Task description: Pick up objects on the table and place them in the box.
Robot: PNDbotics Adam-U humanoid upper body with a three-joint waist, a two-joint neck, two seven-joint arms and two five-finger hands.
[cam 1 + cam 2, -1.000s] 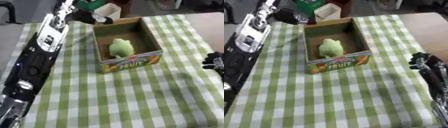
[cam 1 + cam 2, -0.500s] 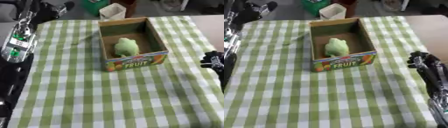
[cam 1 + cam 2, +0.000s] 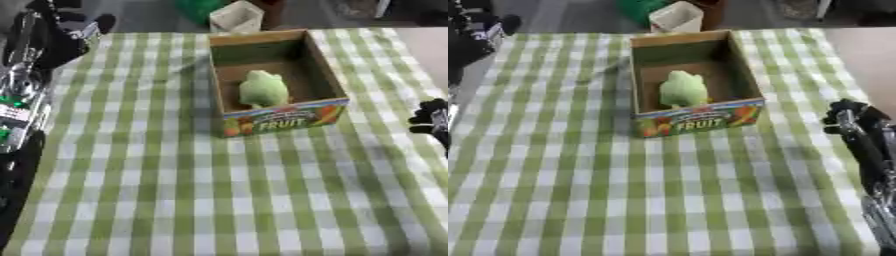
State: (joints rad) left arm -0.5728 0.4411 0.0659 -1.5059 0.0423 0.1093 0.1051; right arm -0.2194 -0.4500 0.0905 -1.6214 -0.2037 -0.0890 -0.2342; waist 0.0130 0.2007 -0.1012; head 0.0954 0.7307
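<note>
A cardboard box (image 3: pixel 325 75) with a "FRUIT" label on its front wall stands on the far middle of the green-checked cloth. Inside it lies a pale green rounded object (image 3: pixel 262 89), near the front wall. My left hand (image 3: pixel 77 29) hovers over the table's far left corner, well left of the box, with relaxed fingers and nothing in it. The left arm runs down the left edge. At the right edge my right hand (image 3: pixel 846 114) hovers with loose fingers, empty, to the right of the box.
A white container (image 3: pixel 236 16) and something green (image 3: pixel 642 7) stand beyond the far edge of the table. The checked cloth (image 3: pixel 201 190) ends at the right, where a bare tan surface (image 3: pixel 429 45) shows.
My left hand has drawn back from the box's far left corner to the table's far left corner. The view has shifted a little. The right hand stays put.
</note>
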